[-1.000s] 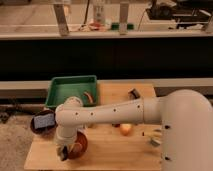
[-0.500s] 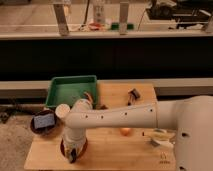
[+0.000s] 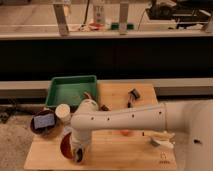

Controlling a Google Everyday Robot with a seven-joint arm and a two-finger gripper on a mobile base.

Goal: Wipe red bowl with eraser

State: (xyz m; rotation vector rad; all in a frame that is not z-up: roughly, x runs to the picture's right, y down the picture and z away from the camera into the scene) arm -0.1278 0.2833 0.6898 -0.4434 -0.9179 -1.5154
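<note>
The red bowl (image 3: pixel 65 146) sits at the front left of the wooden table (image 3: pixel 115 155), and only its left part shows. My gripper (image 3: pixel 78 153) hangs from the end of the white arm (image 3: pixel 120 120), down over the bowl's right side. The eraser is hidden; a small dark shape shows at the gripper's tip, but I cannot tell what it is.
A darker brown bowl (image 3: pixel 36 128) holding a blue block (image 3: pixel 44 120) stands left of the arm, next to a white cup (image 3: pixel 62 111). A green tray (image 3: pixel 72 90) is at the back left. A black object (image 3: pixel 132 95), an orange ball (image 3: pixel 126 132) and a white item (image 3: pixel 162 139) lie to the right.
The arm has swung a little right, and the gripper is now over the right side of the red bowl. Nothing else has moved.
</note>
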